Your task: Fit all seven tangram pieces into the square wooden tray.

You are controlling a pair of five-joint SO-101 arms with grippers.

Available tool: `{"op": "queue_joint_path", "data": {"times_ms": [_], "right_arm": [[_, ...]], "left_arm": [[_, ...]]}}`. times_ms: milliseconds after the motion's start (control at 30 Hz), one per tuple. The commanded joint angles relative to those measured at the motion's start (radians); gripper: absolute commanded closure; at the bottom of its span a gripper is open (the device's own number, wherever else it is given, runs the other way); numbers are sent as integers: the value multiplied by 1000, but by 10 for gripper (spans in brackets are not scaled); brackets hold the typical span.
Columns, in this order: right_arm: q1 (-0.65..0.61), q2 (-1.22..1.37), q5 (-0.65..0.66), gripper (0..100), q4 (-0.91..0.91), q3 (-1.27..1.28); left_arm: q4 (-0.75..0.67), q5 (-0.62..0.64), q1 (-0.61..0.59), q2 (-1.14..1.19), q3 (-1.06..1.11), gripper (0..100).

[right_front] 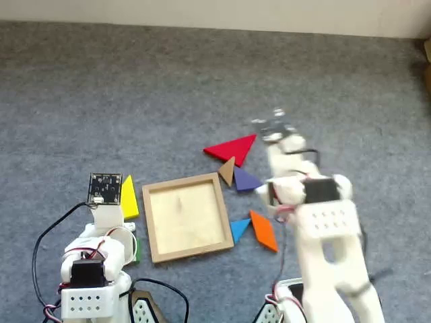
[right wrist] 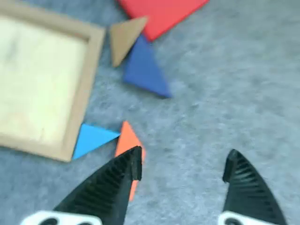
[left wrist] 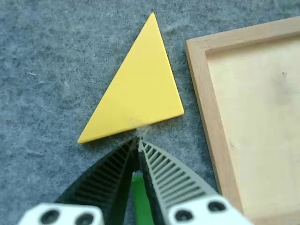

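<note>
1. The tray (right_front: 149, 223) is a square of pale, smooth wood with a raised rim. It lies flat on fuzzy grey carpet (right_front: 81, 101) in front of the two arms.
2. The yellow triangle (right_front: 128, 198) is flat and matt. It sits just beside the tray's left rim, with a thin strip of carpet between them. Its long axis runs along the rim, and its sharp tip points away from the arms.
3. The left gripper (left wrist: 136, 142) has ribbed fingers that are closed, and their tips meet at the yellow triangle's short edge. A green strip (left wrist: 138, 197) shows in the gap behind the tips — it is not pinched but lying underneath.
4. The right gripper (right wrist: 183, 157) hangs over bare carpet with its jaws spread wide and nothing between them.
5. Right of the tray, the red triangle (right_front: 234, 148) is the largest piece, and its sharp tip points far-right. The tan triangle (right_front: 227, 171) sits at the tray's far right corner, one sharp tip pointing away and the other towards the arms, and touches the dark blue triangle (right_front: 246, 180).
6. The pale blue triangle (right_front: 238, 229) lies against the tray's right rim and points at the orange piece (right_front: 264, 231) — a parallelogram whose long axis slants towards the right arm's base.
</note>
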Motion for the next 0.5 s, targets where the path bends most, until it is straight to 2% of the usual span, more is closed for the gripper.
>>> {"op": "queue_joint_path", "data": {"times_ms": [0,200,467], "right_arm": [[-96,125,11,693,-36,-84],[-159,343,12,688,-134,-147],[-165,596,12,688,-231,-254]], "left_arm": [[6,-9,-13,-7,21,993],[6,-9,-13,-7,21,993],[6,-9,-13,-7,21,993]]}}
